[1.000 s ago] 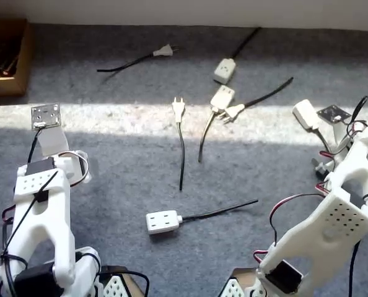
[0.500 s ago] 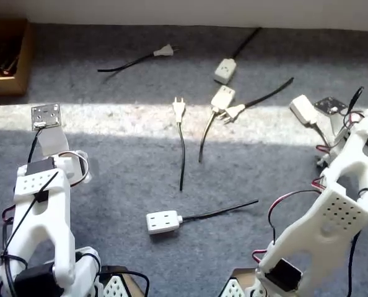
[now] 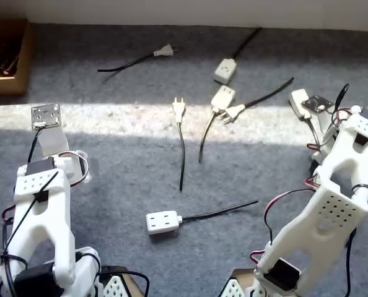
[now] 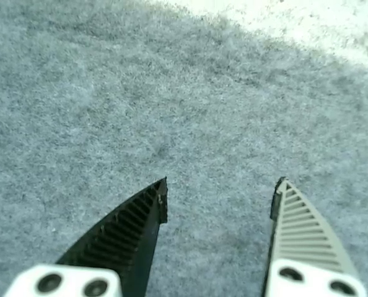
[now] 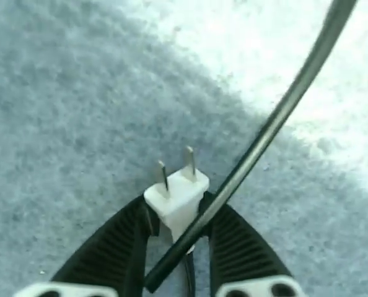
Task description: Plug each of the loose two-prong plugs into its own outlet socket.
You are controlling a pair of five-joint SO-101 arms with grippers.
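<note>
A: Starting with the grey carpet: half in shade, crossed by a sunlit band.
B: And the left gripper?
A: Spread wide over bare carpet, gripping nothing.
B: And the right gripper?
A: Clamped on a white two-prong plug, over the border of sun and shade. Squarish body between black fingers, two thin metal prongs pointing away from the fingers, black cable crossing beside.
</note>
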